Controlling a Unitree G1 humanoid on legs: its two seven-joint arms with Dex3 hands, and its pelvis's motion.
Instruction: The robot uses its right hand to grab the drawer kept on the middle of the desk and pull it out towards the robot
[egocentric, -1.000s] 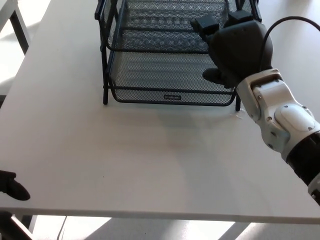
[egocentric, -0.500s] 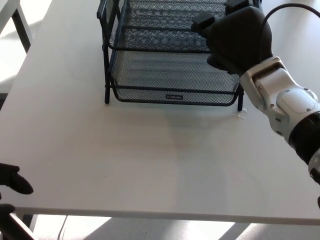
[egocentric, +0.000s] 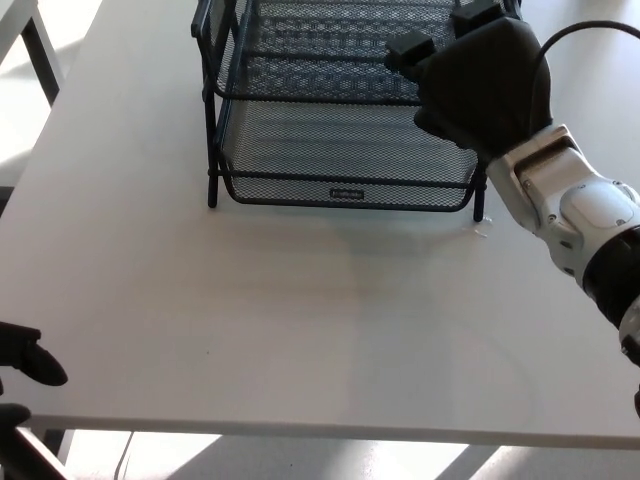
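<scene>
The right hand (egocentric: 480, 85) sits over the right front corner of the mesh drawer (egocentric: 345, 150); whether its fingers grip the drawer's front rail cannot be told.

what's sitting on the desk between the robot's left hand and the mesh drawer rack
Nothing. In the head view, the stretch of white desk between the left hand at the near edge and the black mesh drawer rack is bare.
</scene>
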